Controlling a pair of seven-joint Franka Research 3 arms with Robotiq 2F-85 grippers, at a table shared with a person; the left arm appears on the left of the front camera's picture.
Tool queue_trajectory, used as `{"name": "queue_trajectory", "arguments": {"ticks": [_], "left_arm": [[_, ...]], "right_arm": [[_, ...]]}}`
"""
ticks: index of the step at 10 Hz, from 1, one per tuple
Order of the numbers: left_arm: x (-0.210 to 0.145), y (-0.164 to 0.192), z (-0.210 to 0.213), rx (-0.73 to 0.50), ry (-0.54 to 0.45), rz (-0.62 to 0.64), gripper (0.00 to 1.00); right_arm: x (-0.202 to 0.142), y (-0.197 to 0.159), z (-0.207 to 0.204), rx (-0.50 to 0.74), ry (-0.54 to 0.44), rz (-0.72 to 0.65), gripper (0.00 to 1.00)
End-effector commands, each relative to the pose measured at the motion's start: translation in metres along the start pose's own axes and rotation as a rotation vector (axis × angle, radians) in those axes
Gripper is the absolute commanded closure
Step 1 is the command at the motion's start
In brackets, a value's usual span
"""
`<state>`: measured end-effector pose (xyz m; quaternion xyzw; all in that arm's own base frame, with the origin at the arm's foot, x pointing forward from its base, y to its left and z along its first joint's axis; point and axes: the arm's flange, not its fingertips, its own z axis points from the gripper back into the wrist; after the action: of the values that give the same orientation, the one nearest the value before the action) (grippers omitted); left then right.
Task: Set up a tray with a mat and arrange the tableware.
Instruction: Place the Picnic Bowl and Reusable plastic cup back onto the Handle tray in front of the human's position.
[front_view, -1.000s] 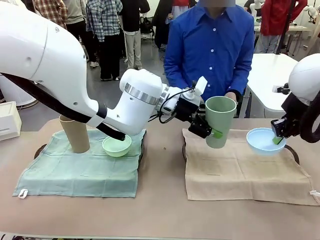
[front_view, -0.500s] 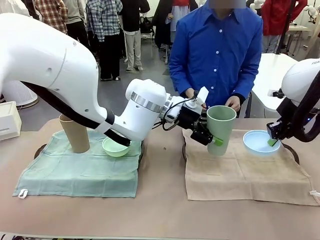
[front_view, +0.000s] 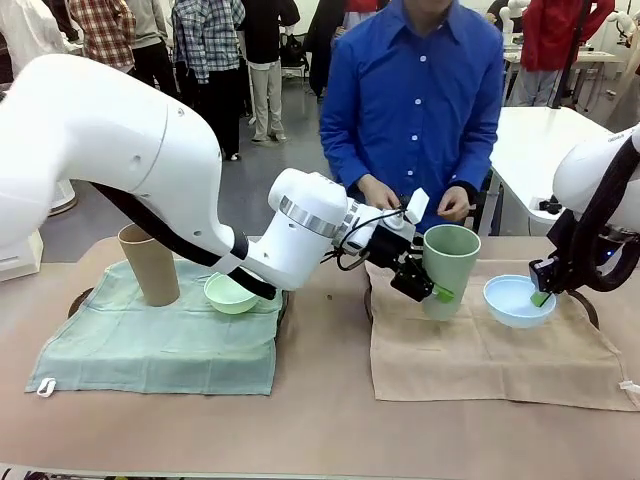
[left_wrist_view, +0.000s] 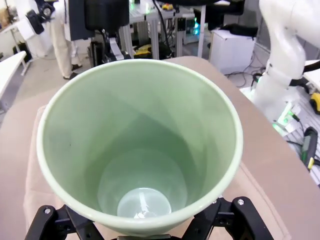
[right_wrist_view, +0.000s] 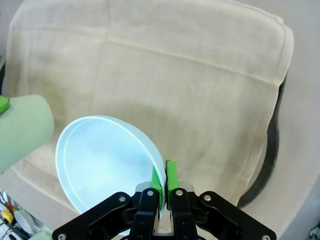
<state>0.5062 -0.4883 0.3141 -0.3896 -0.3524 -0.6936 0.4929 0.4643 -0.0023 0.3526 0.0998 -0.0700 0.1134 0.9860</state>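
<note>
Over the tan mat (front_view: 480, 350), my left gripper (front_view: 425, 285) clasps the light, rigid sage cup (front_view: 447, 270) mid-wall; my right gripper (front_view: 541, 297) pinches the slippery blue bowl (front_view: 512, 300) by its rim.

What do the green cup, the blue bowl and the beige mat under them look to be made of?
Sage green cup: probably plastic, with a smooth matte wall and soft sheen inside in the left wrist view. Light blue bowl: likely plastic too, given its thin rim, even colour and faint gloss. Beige mat: woven cloth, with visible weave, creases and a hemmed edge draping over the tray.
</note>
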Motion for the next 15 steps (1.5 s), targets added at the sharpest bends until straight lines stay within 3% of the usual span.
{"name": "queue_trajectory", "arguments": {"ticks": [1,2,3,4,5,6,8,10,14,15], "left_arm": [[-0.006,0.011,-0.008,0.005,0.032,0.030,0.15],[-0.009,0.014,-0.009,-0.003,0.036,0.040,0.15],[-0.012,0.014,-0.011,-0.008,0.031,0.045,0.15],[-0.013,0.014,-0.010,-0.014,0.028,0.050,0.00],[-0.014,0.012,-0.010,-0.013,0.031,0.064,0.00],[-0.013,0.011,-0.008,-0.017,0.050,0.086,0.00],[-0.014,0.006,-0.001,-0.054,0.135,0.253,0.00],[-0.006,-0.003,0.011,-0.079,0.228,0.315,0.00],[0.052,-0.037,0.085,0.023,0.523,0.408,0.00],[0.071,-0.048,0.108,0.095,0.575,0.387,0.00]], "right_arm": [[0.006,-0.008,-0.013,0.031,-0.016,0.032,0.95],[0.007,-0.009,-0.017,0.035,-0.017,0.031,0.95],[0.007,-0.010,-0.020,0.031,-0.014,0.030,0.88],[0.008,-0.010,-0.021,0.026,-0.015,0.029,0.63],[0.007,-0.009,-0.018,0.010,-0.017,0.036,0.30],[0.007,-0.007,-0.013,-0.025,-0.021,0.032,0.05],[-0.001,-0.004,0.013,-0.171,-0.017,-0.001,0.00],[-0.013,-0.006,0.044,-0.219,-0.025,-0.015,0.00],[-0.045,-0.013,0.089,-0.273,-0.013,-0.027,0.00],[-0.053,-0.012,0.097,-0.277,-0.011,-0.018,0.00]]}}
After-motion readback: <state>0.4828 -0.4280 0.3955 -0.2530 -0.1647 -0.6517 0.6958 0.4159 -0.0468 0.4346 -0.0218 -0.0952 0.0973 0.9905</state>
